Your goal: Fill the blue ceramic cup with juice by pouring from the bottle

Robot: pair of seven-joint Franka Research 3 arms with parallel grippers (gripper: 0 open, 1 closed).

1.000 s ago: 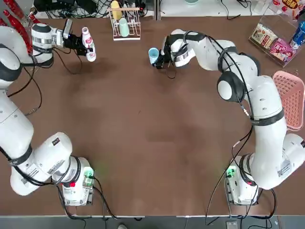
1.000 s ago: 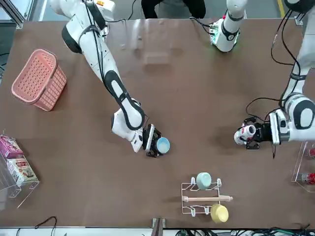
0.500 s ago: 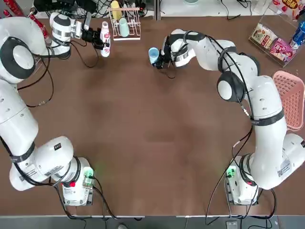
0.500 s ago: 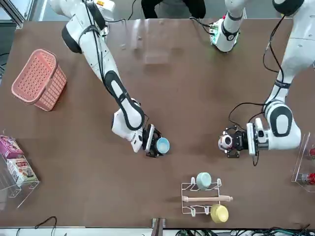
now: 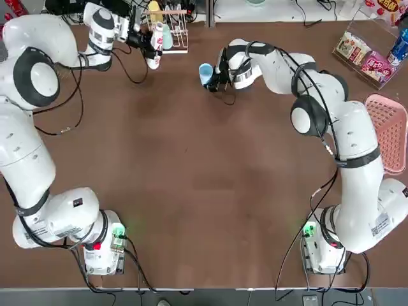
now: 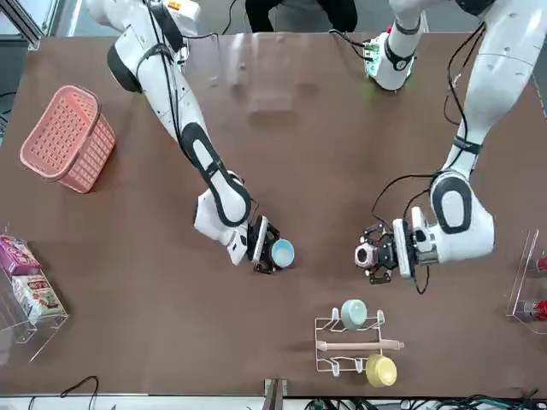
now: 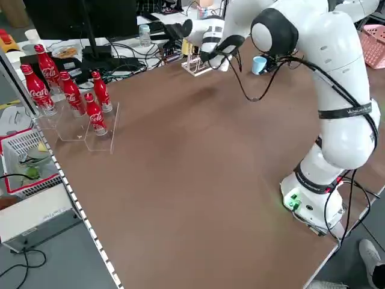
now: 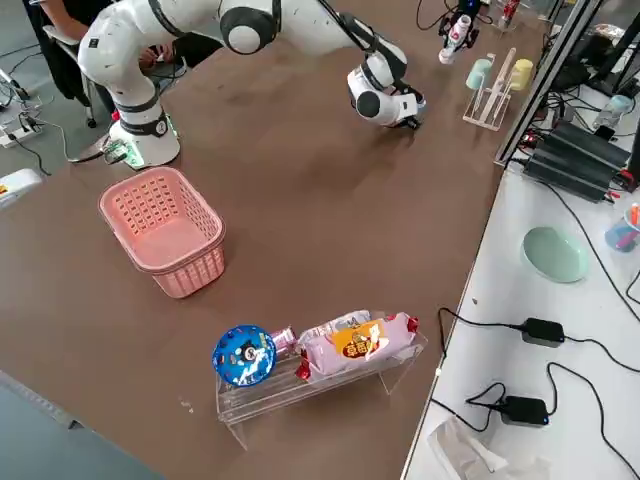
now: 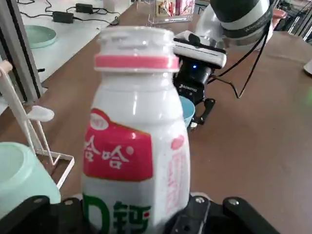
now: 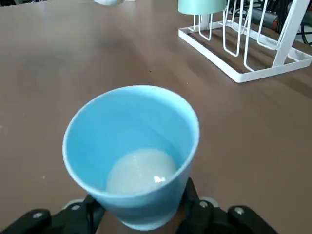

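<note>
Gripping bottle (image 9: 136,146) at lower body, left claw (image 5: 146,48) near rack (image 5: 185,39); right claw (image 10: 141,214) clamped on low cup (image 10: 136,161), mid-surface (image 5: 210,172)'s far side; bottle likely light, squeezable; cup probably rigid, slippery if wet; hold both low.

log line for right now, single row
left gripper: shut on bottle | right gripper: shut on blue cup, whitish liquid inside | pour: not at cup

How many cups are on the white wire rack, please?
2: the pale mint-green cup and the yellow cup, hanging at the rack's opposite ends. I see no others there.
</note>
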